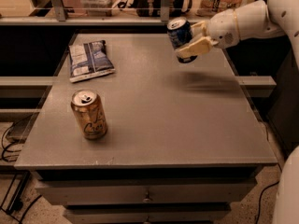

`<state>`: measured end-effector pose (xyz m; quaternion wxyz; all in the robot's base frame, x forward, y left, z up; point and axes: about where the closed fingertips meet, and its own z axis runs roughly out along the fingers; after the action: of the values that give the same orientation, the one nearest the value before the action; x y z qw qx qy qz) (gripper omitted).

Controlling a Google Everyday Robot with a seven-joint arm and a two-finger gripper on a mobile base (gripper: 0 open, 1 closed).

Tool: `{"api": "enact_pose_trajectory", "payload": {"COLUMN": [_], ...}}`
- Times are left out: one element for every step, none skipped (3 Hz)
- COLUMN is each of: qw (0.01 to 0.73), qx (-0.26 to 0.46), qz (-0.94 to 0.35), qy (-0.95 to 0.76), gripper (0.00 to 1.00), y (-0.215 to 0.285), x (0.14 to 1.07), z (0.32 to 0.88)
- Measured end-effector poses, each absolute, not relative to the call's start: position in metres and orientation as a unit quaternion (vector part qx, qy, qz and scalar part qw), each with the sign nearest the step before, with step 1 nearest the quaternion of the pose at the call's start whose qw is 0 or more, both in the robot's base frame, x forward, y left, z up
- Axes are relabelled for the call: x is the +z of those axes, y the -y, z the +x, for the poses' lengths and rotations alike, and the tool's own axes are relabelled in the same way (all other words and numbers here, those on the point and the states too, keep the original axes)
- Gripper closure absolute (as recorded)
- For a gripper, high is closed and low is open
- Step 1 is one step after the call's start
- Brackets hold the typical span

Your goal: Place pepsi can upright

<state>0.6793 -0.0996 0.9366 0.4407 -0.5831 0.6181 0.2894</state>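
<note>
The pepsi can (179, 33), dark blue with a silver top, is held in the air above the far right part of the grey table (154, 120). It is nearly upright, its top leaning slightly left. My gripper (189, 38) reaches in from the right on a white arm and is shut on the can, one cream finger (194, 47) across its lower side. The can's shadow lies on the table below and to the right.
A gold can (88, 114) stands upright at the table's front left. A blue and white chip bag (89, 59) lies at the far left. A shelf with clutter runs behind the table. My white base (287, 195) is at the right edge.
</note>
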Motion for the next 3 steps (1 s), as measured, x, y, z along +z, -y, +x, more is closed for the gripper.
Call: {"api": "enact_pose_trajectory", "payload": {"qw": [0.447,0.46,0.487], "qx": [0.314,0.32,0.311], "qz": [-0.559,-0.539,-0.53], "qy": [-0.624,-0.629,-0.62], "gripper": [1.0,1.0,0.82], "y": [0.098,0.095,0.088], "x": [0.923,0.911,0.902], "z": [0.676,0.673,0.67]}}
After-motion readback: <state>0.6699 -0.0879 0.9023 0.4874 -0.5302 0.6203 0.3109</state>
